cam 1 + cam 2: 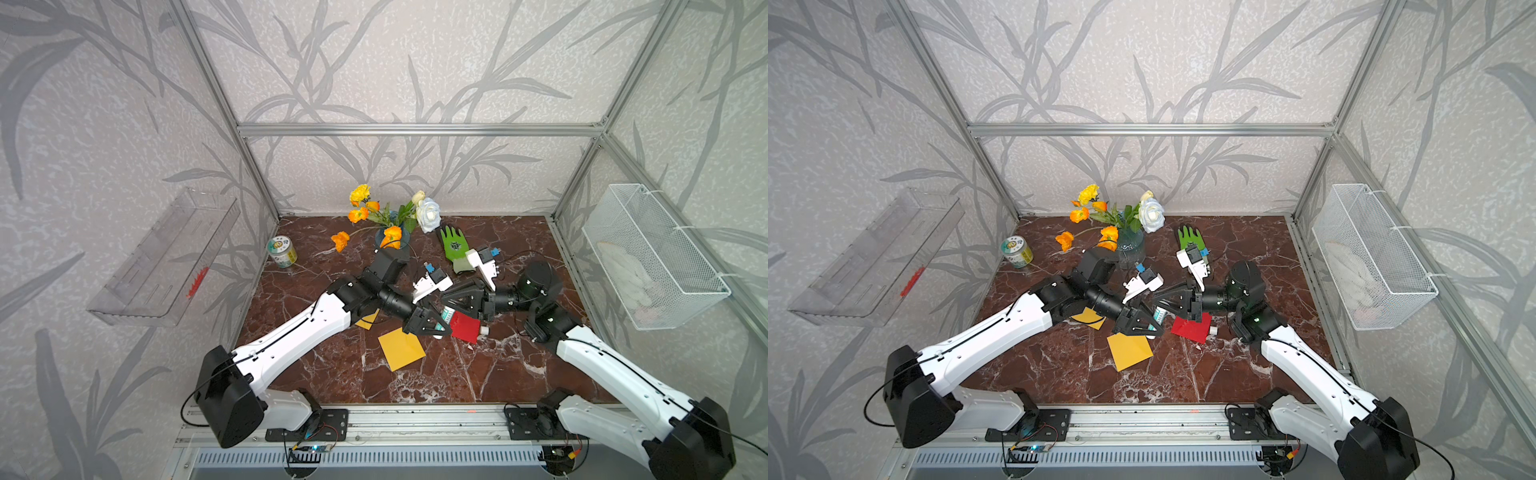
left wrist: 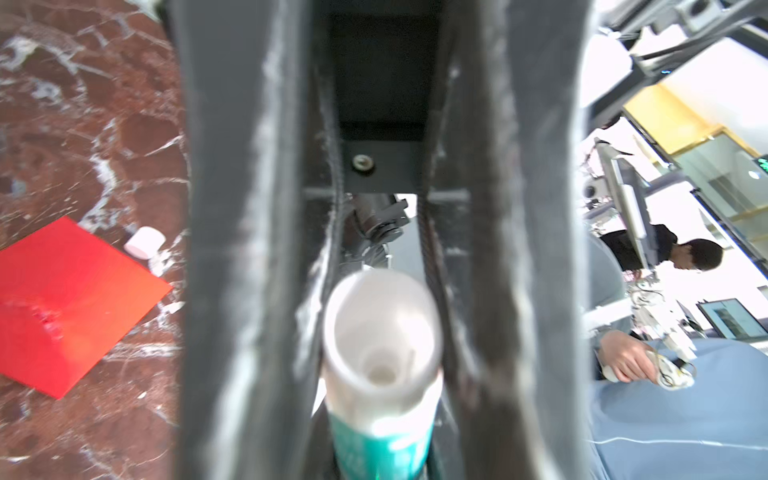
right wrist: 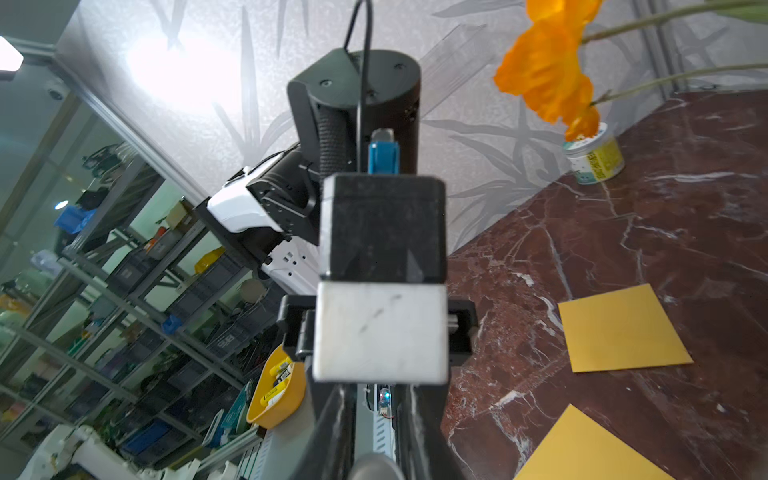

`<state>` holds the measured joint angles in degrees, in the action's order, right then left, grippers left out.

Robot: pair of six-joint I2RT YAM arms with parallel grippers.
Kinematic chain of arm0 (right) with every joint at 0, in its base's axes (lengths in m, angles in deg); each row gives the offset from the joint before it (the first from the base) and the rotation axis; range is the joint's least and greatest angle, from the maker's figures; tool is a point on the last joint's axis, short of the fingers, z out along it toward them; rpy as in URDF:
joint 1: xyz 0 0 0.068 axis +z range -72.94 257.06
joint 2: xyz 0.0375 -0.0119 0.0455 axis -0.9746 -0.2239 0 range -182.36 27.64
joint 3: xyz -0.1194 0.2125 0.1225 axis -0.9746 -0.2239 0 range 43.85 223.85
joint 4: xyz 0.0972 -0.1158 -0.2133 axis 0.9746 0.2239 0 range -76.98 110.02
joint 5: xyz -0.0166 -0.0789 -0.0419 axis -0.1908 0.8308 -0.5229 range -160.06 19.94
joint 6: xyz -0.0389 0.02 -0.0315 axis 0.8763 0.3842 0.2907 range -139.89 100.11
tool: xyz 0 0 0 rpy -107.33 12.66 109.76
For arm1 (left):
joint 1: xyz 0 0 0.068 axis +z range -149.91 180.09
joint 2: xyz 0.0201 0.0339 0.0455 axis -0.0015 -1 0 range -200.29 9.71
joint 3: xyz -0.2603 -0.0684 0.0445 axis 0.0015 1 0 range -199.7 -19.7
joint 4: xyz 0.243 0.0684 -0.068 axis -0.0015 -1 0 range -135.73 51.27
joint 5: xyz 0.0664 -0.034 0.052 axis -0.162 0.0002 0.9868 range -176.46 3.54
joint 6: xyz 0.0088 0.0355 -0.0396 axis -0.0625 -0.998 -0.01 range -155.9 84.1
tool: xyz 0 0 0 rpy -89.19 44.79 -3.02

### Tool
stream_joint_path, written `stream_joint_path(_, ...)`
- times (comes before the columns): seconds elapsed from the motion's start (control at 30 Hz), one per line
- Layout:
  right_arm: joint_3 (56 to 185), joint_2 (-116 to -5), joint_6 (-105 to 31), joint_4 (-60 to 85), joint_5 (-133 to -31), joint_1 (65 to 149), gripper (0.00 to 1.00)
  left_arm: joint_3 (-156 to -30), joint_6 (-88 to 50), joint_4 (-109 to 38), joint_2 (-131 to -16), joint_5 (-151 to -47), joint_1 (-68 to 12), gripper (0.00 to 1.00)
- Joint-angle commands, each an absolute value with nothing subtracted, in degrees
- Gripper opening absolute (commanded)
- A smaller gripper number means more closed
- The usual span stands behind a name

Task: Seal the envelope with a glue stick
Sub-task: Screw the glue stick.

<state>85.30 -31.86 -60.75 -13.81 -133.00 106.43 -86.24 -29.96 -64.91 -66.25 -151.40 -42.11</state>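
The glue stick (image 1: 448, 313) is a white tube with a teal label, lifted above the marble table (image 1: 332, 374) at mid-table. My left gripper (image 1: 441, 321) is shut on it; in the left wrist view its open white end (image 2: 380, 332) sits between the fingers. My right gripper (image 1: 451, 306) meets the same tube from the opposite side and is shut on its other end, a blurred grey round (image 3: 376, 465). The white cap (image 1: 485, 330) lies by the red envelope (image 1: 465, 326), just below both grippers. Both top views show this.
A yellow envelope (image 1: 401, 348) lies in front of the left gripper, another (image 1: 368, 321) partly under the left arm. Behind stand a flower vase (image 1: 390, 239), a tin can (image 1: 281, 251) and a green glove (image 1: 455, 247). A wire basket (image 1: 652, 257) hangs on the right wall.
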Motion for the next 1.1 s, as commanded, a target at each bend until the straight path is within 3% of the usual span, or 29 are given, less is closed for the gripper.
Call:
stream_joint_path(0.0, 84.18, -31.37, -63.21, -18.63, -140.64, 106.93, 0.22, -86.05, -30.95, -63.80, -63.09, -156.56, -40.79, 0.12)
stream_joint_path(0.13, 87.95, -31.50, -57.13, -5.54, -132.48, 107.03, 0.48, -86.33, -32.28, -65.62, -63.49, -151.29, -40.82, 0.12)
stream_joint_path(0.23, 89.03, -32.82, -58.73, -2.61, -124.43, 106.97, 0.52, -85.81, -32.98, -65.37, -64.18, -142.29, -40.79, 0.13)
stream_joint_path(0.37, 89.22, -35.87, -63.50, -1.43, -115.42, 106.95, 0.52, -85.29, -33.26, -63.73, -65.62, -134.01, -40.83, 0.13)
stream_joint_path(0.6, 91.23, -40.41, -62.20, 2.85, -112.68, 108.07, 0.44, -85.88, -32.56, -64.12, -69.25, -128.59, -40.86, 0.12)
stream_joint_path(0.77, 91.32, -41.87, -63.35, 1.27, -112.42, 108.26, 0.26, -85.48, -31.86, -63.96, -70.48, -127.93, -40.87, 0.12)
stream_joint_path(0.93, 91.66, -42.56, -63.83, 0.72, -113.29, 108.52, 0.20, -85.09, -31.43, -63.96, -71.27, -127.13, -40.87, 0.11)
stream_joint_path(1.0, 91.58, -42.71, -63.96, 0.63, -113.48, 108.63, 0.20, -85.12, -31.38, -64.05, -71.78, -126.94, -40.88, 0.11)
stream_joint_path(1.07, 91.32, -42.67, -64.31, 0.15, -113.65, 108.62, 0.29, -85.09, -31.33, -64.05, -72.26, -126.94, -40.82, 0.11)
